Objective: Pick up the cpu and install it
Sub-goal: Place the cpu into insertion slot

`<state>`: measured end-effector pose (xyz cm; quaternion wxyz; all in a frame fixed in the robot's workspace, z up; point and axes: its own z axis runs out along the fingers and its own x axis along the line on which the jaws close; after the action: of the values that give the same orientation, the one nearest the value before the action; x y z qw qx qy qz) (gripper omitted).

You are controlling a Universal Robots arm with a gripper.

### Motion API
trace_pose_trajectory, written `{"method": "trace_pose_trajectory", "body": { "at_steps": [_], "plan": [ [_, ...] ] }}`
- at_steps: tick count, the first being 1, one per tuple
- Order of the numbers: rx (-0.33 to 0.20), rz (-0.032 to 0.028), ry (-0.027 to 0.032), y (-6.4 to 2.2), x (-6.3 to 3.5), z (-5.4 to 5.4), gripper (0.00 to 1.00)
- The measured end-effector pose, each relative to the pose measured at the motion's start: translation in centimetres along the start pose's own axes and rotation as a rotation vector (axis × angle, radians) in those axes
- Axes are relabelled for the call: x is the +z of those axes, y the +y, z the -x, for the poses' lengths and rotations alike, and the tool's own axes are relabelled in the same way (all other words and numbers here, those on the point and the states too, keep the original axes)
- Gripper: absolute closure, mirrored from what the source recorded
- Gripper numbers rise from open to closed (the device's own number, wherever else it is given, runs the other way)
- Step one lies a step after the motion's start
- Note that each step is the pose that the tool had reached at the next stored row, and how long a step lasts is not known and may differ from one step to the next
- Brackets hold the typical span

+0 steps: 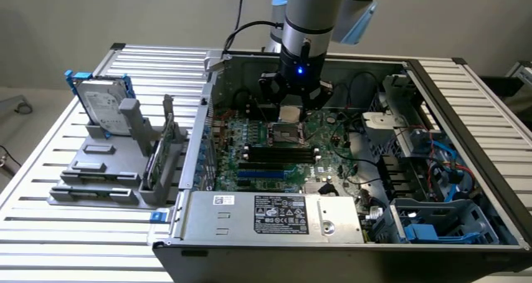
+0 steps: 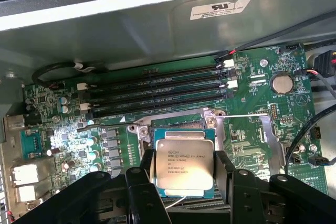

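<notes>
Black hand (image 2: pixel 185 176) grips flat square silver-grey cpu (image 2: pixel 184 162).

1. This looks like a robotics lab or test bench: a robot arm (image 1: pixel 312 15) hangs over the work, its gripper (image 1: pixel 290 108) clamped on a cpu (image 2: pixel 184 163).
2. Underneath sits a slatted metal table (image 1: pixel 83 233), workshop stuff.
3. On it lies an opened computer case (image 1: pixel 332 264), its circuit board (image 2: pixel 252 129) exposed.
4. Beside the case, a grey rack (image 1: pixel 99 171) holds spare parts, with a hard drive (image 1: pixel 104 105) standing upright.
5. A plain pale wall (image 1: pixel 124 15) stands behind.
</notes>
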<state>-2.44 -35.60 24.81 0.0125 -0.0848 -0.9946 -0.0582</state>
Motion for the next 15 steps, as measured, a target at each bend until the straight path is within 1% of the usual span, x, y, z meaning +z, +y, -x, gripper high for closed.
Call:
{"method": "trace_pose_trajectory", "body": {
  "at_steps": [15],
  "plan": [
    [0.0,0.0,0.0,0.0,0.0,0.0,0.45]
  ]
}}
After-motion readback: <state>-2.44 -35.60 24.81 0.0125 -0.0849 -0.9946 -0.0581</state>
